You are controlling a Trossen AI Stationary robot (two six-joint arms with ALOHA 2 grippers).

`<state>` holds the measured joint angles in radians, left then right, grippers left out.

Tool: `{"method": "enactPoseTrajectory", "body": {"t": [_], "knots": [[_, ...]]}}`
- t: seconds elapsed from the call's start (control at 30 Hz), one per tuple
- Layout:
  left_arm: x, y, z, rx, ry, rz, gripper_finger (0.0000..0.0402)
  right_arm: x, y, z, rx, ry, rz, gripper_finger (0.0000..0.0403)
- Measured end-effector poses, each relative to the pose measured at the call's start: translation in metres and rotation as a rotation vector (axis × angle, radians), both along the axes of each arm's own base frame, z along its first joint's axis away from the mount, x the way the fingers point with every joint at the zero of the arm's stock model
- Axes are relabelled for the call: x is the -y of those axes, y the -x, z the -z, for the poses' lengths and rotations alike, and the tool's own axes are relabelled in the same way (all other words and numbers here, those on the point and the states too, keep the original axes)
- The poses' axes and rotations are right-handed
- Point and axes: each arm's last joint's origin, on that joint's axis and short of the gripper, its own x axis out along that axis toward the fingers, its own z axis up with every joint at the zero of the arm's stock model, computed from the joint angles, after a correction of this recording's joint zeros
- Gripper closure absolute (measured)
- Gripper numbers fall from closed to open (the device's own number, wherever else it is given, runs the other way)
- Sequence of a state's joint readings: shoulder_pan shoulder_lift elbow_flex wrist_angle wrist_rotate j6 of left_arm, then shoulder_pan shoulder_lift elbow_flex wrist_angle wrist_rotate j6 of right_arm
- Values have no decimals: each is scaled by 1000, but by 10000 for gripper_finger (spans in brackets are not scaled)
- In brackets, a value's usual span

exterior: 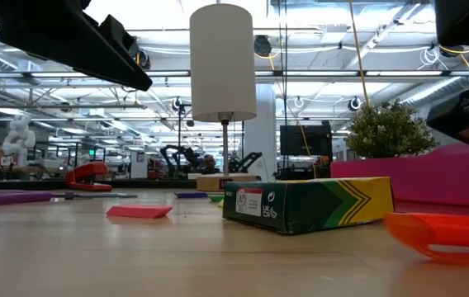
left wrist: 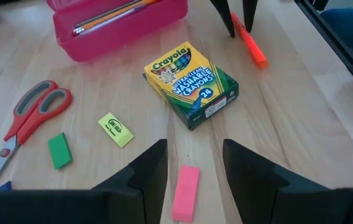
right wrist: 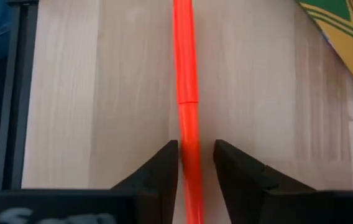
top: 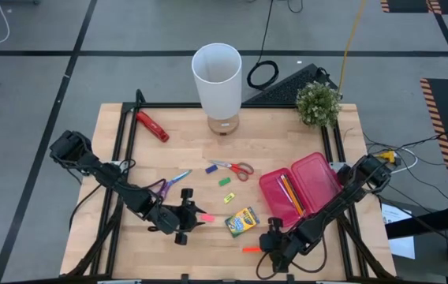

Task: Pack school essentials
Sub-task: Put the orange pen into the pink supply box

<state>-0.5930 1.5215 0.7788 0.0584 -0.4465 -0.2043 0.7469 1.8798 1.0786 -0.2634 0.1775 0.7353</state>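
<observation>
Left tool (top: 184,217) sits well above the surface (top: 279,146), its two fingers apart over the flat eraser (left wrist: 185,192), which lies below them. Straight ahead of that tool lies the crayon box (left wrist: 191,83), and beyond the box the open case (top: 299,184) with pencils (left wrist: 111,15) inside. Off to one side of the tool's line lie two small erasers (left wrist: 115,129) and the scissors (left wrist: 30,121). A second pair of scissors (top: 167,183) lies just behind the left tool. Right tool (top: 273,239) stands past the crayon box, its fingers straddling the marker (right wrist: 186,81), which runs lengthwise between them, the crayon box just beside it.
</observation>
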Motion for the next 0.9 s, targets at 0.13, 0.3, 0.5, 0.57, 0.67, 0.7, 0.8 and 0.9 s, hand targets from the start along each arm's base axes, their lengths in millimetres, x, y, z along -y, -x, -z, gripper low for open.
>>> {"method": "enactPoseTrajectory", "body": {"t": [0.13, 0.3, 0.5, 0.57, 0.67, 0.7, 0.8, 0.9], "knots": [[0, 0, 0, 0, 0, 0, 243, 2, -2, 6, -17, 12, 5, 326], [0, 0, 0, 0, -3, 1, 243, 2, -1, 1, 4, 11, -7, 382], [0, 0, 0, 5, 2, 0, 243, 3, 0, -8, 33, 1, -1, 376], [0, 0, 0, 5, 2, 0, 243, 3, 0, -13, 47, 1, 4, 369], [0, 0, 0, 5, 4, -1, 243, 5, 0, -22, 74, -14, 10, 372], [0, 0, -1, 6, 7, -3, 243, 6, 1, -26, 89, -13, 15, 375], [0, 0, -1, 6, 11, -6, 243, 9, 1, -40, 140, -13, 31, 382], [0, -1, -1, 9, 22, -11, 243, 15, 2, -59, 222, 2, 81, 380]]}}
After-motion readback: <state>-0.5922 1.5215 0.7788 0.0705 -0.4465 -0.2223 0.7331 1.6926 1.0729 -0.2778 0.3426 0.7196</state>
